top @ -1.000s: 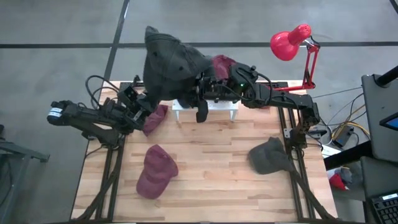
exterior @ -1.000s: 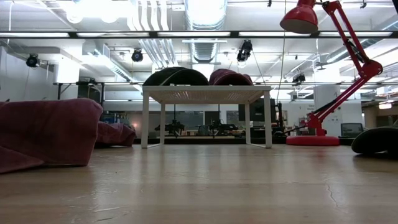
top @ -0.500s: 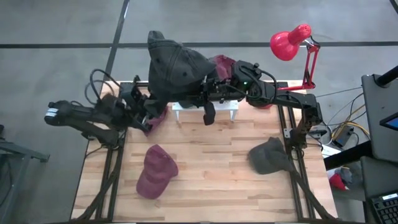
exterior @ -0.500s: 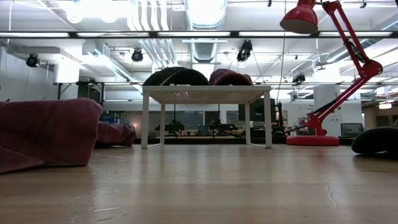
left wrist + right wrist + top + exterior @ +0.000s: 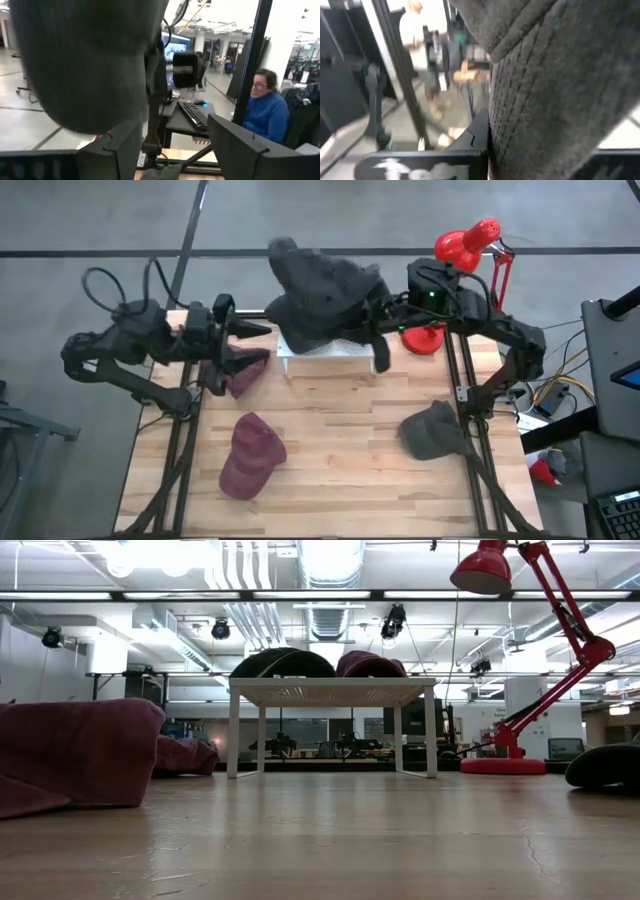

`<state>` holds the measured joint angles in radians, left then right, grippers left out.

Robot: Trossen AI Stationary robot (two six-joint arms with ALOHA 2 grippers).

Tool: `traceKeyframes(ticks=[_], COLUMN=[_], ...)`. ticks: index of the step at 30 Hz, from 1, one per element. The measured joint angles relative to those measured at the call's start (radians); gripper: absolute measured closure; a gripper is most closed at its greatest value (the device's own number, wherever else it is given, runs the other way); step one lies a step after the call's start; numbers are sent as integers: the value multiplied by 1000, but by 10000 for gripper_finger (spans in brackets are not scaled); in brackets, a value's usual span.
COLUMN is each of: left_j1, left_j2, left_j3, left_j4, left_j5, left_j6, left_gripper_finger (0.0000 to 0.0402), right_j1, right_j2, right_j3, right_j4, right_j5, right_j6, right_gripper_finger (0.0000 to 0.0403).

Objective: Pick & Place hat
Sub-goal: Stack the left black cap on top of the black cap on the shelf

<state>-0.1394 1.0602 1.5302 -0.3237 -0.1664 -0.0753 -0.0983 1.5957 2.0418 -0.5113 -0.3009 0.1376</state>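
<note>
**Soft dark hat hangs from the right gripper above the white stand**

Wooden table (image 5: pixel 330 430) fills the high view, with a red lamp (image 5: pixel 462 248) at its far edge. The dark hat (image 5: pixel 320 290) hangs in the air over the small white stand (image 5: pixel 330 355), pinched by the right gripper (image 5: pixel 372 315), whose fingers are closed on the cloth. The left gripper (image 5: pixel 250 330) stands beside it with fingers spread wide, holding nothing. Two maroon hats (image 5: pixel 250 455) and a grey one (image 5: pixel 435 430) lie on the boards.

From table height, two hats (image 5: pixel 285 662) sit on top of the stand; no arm shows.

The left wrist view shows the hat (image 5: pixel 85 55) close ahead of its parted fingers (image 5: pixel 235 145).

The right wrist view shows cloth (image 5: pixel 555 75) draped against its finger (image 5: pixel 480 132).

The hat looks light, limp and likely to sag, so the firmer brim or edge seems the best hold.
</note>
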Motion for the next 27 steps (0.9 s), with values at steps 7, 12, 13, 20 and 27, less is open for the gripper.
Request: traceKeyframes(ticks=[7, 12, 13, 20, 27], left_j1=[0, 0, 0, -20, -50], left_j2=[-1, 1, 5, 58, 127], left_j3=[79, 96, 92, 87, 87], left_j4=[-87, -165, -164, -153, -84], left_j5=[24, 113, 132, 223, 305], left_j6=[37, 68, 79, 182, 214], left_gripper_finger=[177, 177, 177, 177, 177], right_j1=[9, 77, 89, 125, 161], right_j2=[-73, -80, -80, -61, -55], right_j3=[-1, -3, -3, -24, -108], right_j4=[-355, -455, -462, -512, -532], right_j5=[-169, -229, -239, -254, -260], right_j6=[-137, -201, -202, -179, -157], right_gripper_finger=[394, 394, 394, 394, 394])
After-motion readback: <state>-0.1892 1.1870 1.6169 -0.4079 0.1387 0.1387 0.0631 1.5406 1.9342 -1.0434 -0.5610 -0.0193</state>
